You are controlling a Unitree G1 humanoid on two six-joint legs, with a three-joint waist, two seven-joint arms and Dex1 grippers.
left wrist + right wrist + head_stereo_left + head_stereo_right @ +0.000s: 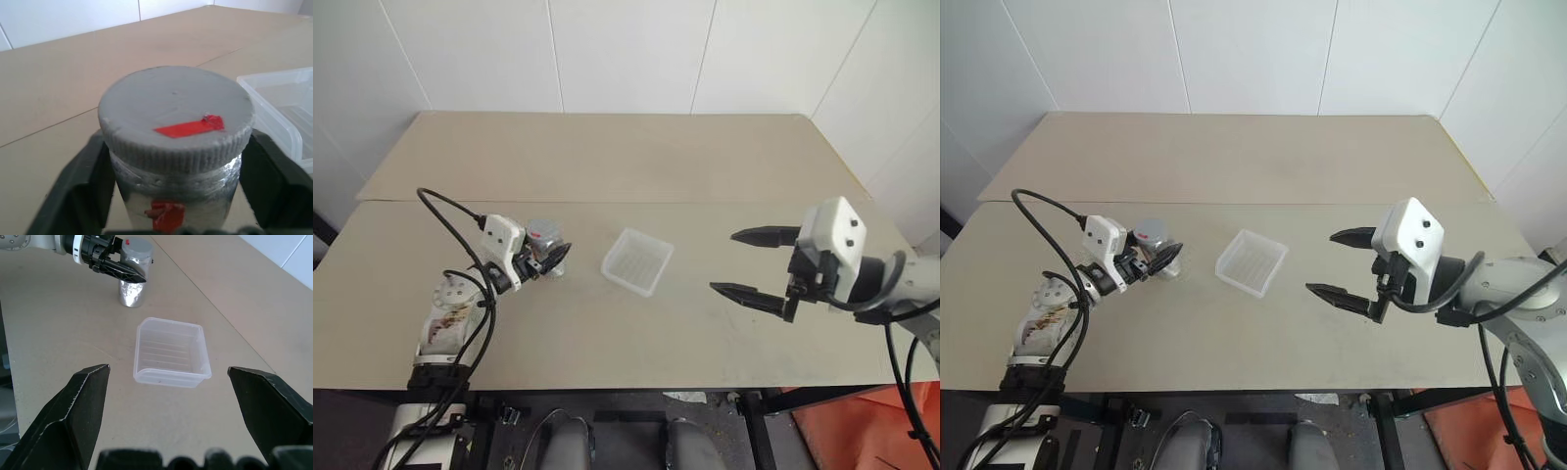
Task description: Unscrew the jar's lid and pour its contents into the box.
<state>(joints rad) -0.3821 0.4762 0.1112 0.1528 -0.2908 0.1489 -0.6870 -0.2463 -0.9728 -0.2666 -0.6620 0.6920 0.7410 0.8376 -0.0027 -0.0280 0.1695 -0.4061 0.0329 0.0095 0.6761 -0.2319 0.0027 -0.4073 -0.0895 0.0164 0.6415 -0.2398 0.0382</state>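
- Table [607, 166]: a plain tan surface with a seam running across it; all task items stand on the near half, within reach of both arms
- Right gripper [756, 264]: held above the table off to the right of the box, its two black fingers spread wide with nothing between them. In my judgement it is parked there ready to take the lid once the jar is steadied
- Box [637, 261]: sits open side up near the table's middle, between the two arms and just beside the jar, so the pour should be a short one. Its ridged bottom appears bare
- Left gripper [1157, 260]: level with the table, its fingers flank the jar's body just under the cap, one on each side. They sit close against the glass; whether the pinch is already firm I cannot tell
- Jar [131, 292]: upright on the table at the left, red label facing the left wrist
- Lid [176, 115]: screwed on, grey with a red strip on top, left clear of the fingers so it can be turned
- Contents: not discernible through the glass
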